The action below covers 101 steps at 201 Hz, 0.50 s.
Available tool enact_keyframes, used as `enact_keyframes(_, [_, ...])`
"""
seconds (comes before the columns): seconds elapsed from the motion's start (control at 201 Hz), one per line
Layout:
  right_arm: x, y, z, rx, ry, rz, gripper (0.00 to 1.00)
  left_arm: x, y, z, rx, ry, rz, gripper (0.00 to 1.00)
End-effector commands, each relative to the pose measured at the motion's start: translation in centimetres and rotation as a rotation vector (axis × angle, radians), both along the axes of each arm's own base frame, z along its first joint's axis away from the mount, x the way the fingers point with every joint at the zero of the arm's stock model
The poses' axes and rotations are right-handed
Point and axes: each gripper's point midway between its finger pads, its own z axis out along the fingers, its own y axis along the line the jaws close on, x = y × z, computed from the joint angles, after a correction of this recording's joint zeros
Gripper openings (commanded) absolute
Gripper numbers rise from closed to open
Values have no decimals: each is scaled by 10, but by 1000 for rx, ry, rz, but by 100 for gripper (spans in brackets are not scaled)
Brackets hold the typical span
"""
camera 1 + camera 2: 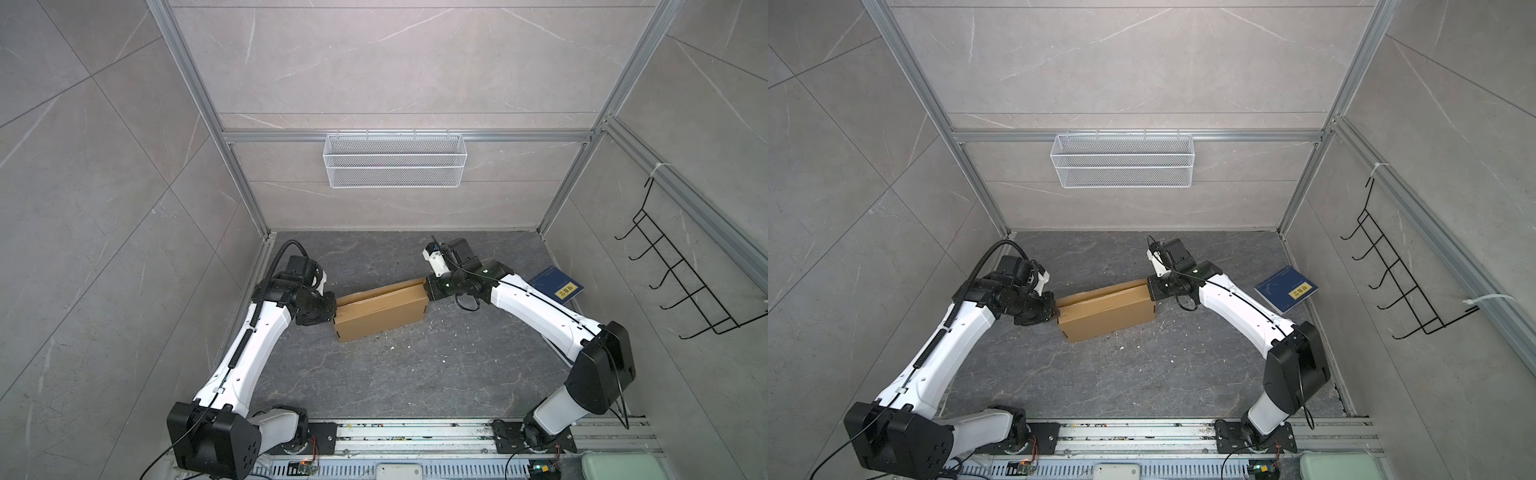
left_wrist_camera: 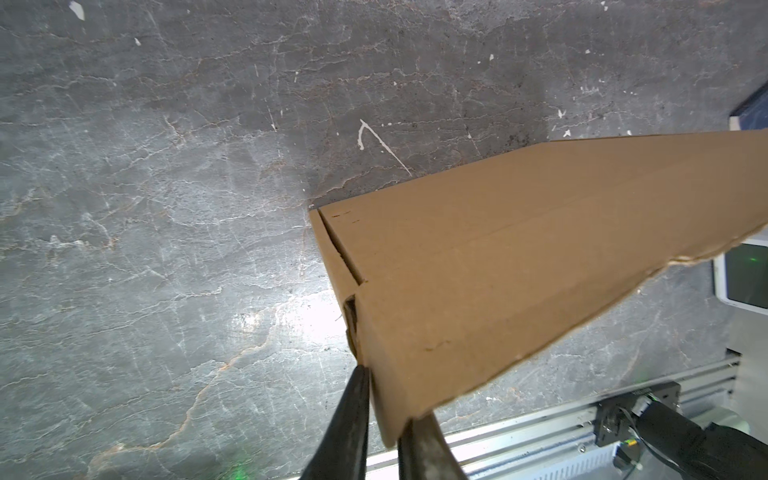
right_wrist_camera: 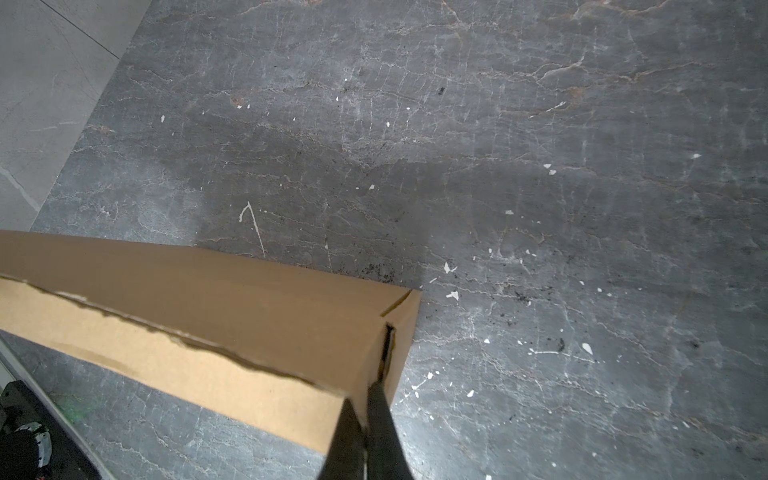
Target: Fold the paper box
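Observation:
The paper box (image 1: 380, 309) (image 1: 1106, 309) is plain brown cardboard, folded into a long narrow shape, still open at the top, and lying slantwise mid-table. My left gripper (image 1: 334, 311) (image 1: 1057, 312) is at its left end. In the left wrist view the gripper (image 2: 386, 415) is shut on the end corner of the box (image 2: 498, 257), one dark finger (image 2: 353, 419) on each side of the wall. My right gripper (image 1: 426, 291) (image 1: 1149, 291) is at the far right end. In the right wrist view it (image 3: 365, 419) pinches the end panel of the box (image 3: 208, 299) beside a slot.
A dark blue book (image 1: 557, 286) (image 1: 1285, 289) with a yellow label lies at the right by the wall. A white wire basket (image 1: 395, 160) hangs on the back wall and a black wire rack (image 1: 681, 270) on the right wall. The arms' base rail (image 1: 415, 432) runs along the front.

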Motion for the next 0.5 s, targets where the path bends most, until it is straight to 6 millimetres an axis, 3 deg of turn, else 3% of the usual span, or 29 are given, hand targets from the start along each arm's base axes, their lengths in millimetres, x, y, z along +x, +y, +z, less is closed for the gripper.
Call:
enact_keyframes(0.0, [-9, -1, -20, -37, 79, 4, 0, 0, 4, 1, 33, 0, 15, 18])
enact_keyframes(0.498, [-9, 0, -22, -37, 86, 1, 0, 7, -4, -3, 41, -3, 19, 18])
